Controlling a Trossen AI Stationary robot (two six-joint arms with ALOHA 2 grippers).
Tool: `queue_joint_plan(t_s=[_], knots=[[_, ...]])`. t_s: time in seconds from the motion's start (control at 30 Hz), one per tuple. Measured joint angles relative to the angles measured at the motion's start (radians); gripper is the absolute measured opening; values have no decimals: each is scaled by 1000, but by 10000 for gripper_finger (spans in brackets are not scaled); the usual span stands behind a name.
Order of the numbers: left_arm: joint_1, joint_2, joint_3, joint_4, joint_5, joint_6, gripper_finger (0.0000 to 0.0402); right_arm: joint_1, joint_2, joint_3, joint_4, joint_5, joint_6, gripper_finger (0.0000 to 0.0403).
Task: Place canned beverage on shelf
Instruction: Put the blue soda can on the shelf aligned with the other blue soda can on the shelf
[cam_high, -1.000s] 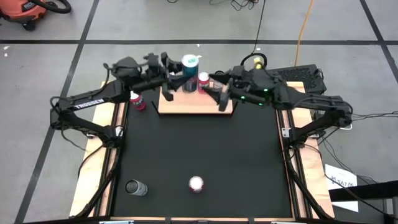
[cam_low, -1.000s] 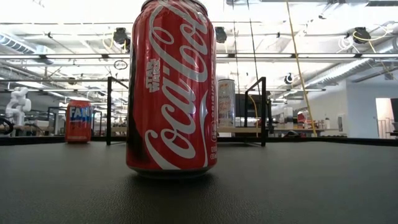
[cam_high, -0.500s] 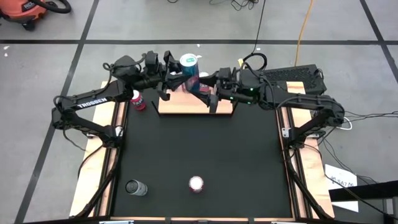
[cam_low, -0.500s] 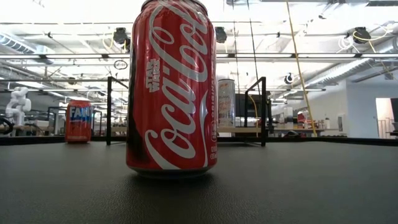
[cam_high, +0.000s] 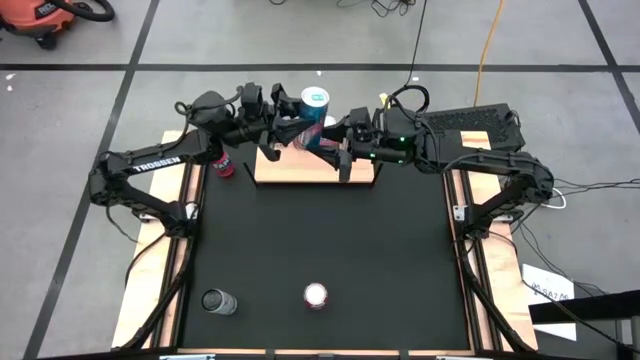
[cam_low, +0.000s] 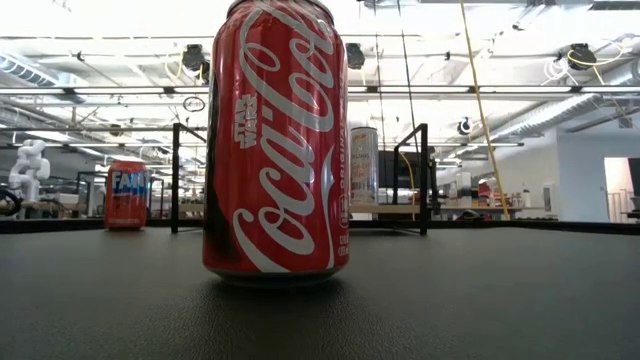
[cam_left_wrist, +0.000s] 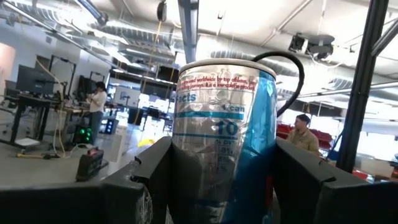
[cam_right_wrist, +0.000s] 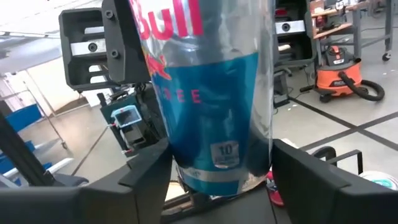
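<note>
Both our arms reach in over the shelf (cam_high: 300, 170) at the table's far edge. Our left gripper (cam_high: 287, 131) clasps the tall blue can (cam_high: 313, 118), lifted and tilted above the board. Our right gripper (cam_high: 335, 143) brackets the same can from the right; we cannot tell whether it grips.

The small light-wood shelf (cam_high: 312, 168) sits at the far middle of the black worktop (cam_high: 320, 240). Above it, a tall blue-and-silver can (cam_high: 312, 115) hangs between the left hand (cam_high: 283, 130) and right hand (cam_high: 333, 140). A red can (cam_high: 222, 165) stands left of the shelf; another red can (cam_high: 316, 295) and a dark can (cam_high: 217, 301) stand well before it.
</note>
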Motion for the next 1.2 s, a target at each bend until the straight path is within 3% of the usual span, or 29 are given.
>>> queue_joint_plan(t_s=[0.43, 0.57, 0.8, 1.2], knots=[[-23, 6, 0, 0, 7, -4, 208, 0, 3, 0, 13, -5, -21, 345], [-24, 6, 0, -3, 6, -3, 208, 0, 3, 0, 5, -8, -5, 319], [-24, 6, 0, -40, 1, -5, 223, 0, -1, 0, -48, -5, -39, 213], [-21, -12, 0, -217, 16, -57, 359, 12, -2, 0, -261, 61, -99, 213]])
